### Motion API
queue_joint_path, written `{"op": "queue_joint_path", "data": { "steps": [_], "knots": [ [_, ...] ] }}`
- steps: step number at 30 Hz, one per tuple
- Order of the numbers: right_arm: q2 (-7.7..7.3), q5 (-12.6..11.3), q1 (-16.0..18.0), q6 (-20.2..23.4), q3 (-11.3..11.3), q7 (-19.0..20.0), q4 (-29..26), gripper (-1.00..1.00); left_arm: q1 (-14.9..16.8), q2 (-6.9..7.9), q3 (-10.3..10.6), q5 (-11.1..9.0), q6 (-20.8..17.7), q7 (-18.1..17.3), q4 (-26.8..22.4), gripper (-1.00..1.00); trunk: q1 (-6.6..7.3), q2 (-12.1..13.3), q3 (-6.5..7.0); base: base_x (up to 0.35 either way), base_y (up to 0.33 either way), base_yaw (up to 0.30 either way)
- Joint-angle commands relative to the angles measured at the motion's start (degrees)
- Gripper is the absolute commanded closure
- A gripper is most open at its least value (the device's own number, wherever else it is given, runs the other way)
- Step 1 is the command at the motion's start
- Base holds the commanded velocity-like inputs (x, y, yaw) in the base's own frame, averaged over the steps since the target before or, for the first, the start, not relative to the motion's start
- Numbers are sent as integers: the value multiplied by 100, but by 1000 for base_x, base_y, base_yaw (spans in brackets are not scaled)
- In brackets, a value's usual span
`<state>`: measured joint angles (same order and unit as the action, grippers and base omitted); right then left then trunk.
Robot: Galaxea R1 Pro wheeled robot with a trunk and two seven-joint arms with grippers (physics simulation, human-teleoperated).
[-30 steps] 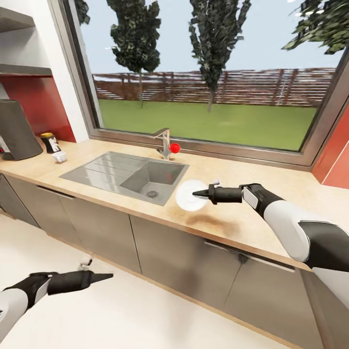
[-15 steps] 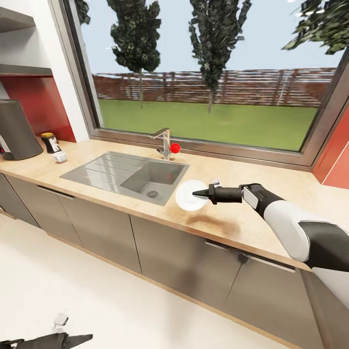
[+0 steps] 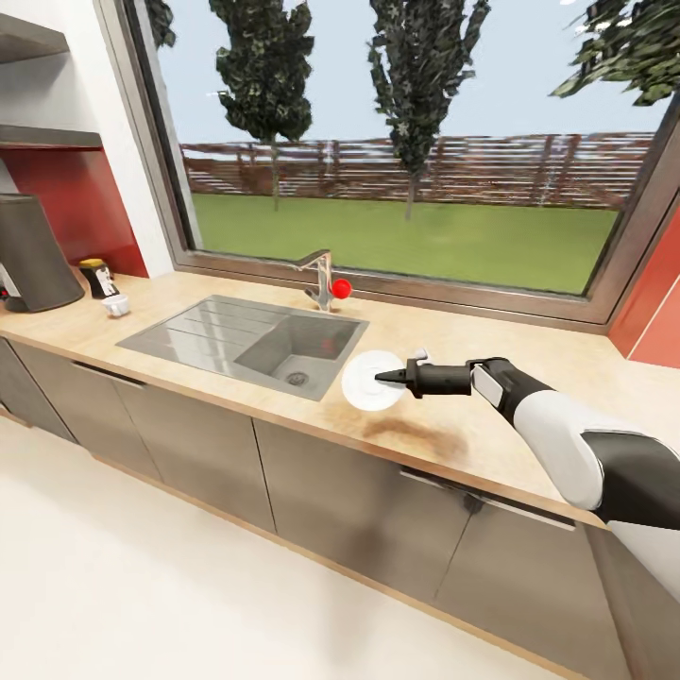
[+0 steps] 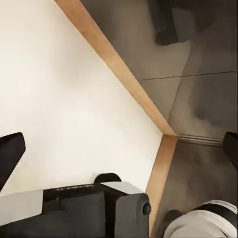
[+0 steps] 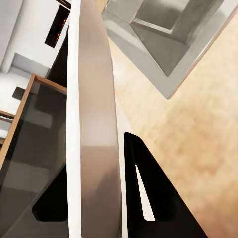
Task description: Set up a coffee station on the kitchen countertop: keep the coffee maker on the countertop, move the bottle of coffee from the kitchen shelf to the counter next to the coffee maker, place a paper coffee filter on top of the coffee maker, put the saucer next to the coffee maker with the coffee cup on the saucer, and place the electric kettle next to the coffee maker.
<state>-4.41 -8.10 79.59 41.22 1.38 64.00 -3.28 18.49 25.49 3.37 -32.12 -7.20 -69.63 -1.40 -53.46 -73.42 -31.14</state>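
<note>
Above the long light beige wood-grain kitchen countertop (image 3: 453, 425), just right of the inset grey steel sink (image 3: 250, 342), the right gripper (image 3: 381, 377) holds the small plain white round saucer (image 3: 368, 381) tilted up on its edge. Its dark fingers (image 5: 148, 198) close narrowly on the saucer's rim, which runs as a pale band through the right wrist view (image 5: 91, 124), with the sink and worktop behind it. A small white part of the gripper sits just behind its fingers.

At the far left end of the countertop stands the tall dark grey coffee maker (image 3: 33, 253). Beside it is the small dark bottle of coffee with a yellow-gold lid (image 3: 97, 278), and a small white item (image 3: 115, 304) lies just in front of that.

The left gripper (image 4: 119, 148) points at the pale floor (image 4: 64, 99) and a wood-edged grey cabinet base; its black fingertips (image 4: 10, 153) stand wide apart, holding nothing.
</note>
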Motion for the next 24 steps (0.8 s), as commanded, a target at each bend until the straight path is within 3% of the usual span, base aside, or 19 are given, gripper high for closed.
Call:
{"op": "queue_joint_path", "data": {
  "steps": [1,2,3,7,24],
  "knots": [
    [-1,-34,4,70,21,9,2,100,-30,-37,-179,-89,-57,787,-3,-100,0,-3,-5,0,0,0],
    [-3,-34,4,70,21,8,3,100,-47,-98,-406,-112,-51,1367,-6,-100,0,-3,-5,0,0,0],
    [-5,-34,4,70,21,8,3,100,-53,-123,-498,-121,-47,1598,-7,-100,0,-3,-5,0,0,0],
    [-1,-28,4,70,21,-6,3,100,-62,-160,-641,-133,-33,1924,-16,-100,0,-3,-5,7,6,0],
    [60,-33,4,79,31,-36,-5,100,-64,-168,-671,-134,-17,1966,-18,-100,0,-3,-5,148,160,0]
  ]
}}
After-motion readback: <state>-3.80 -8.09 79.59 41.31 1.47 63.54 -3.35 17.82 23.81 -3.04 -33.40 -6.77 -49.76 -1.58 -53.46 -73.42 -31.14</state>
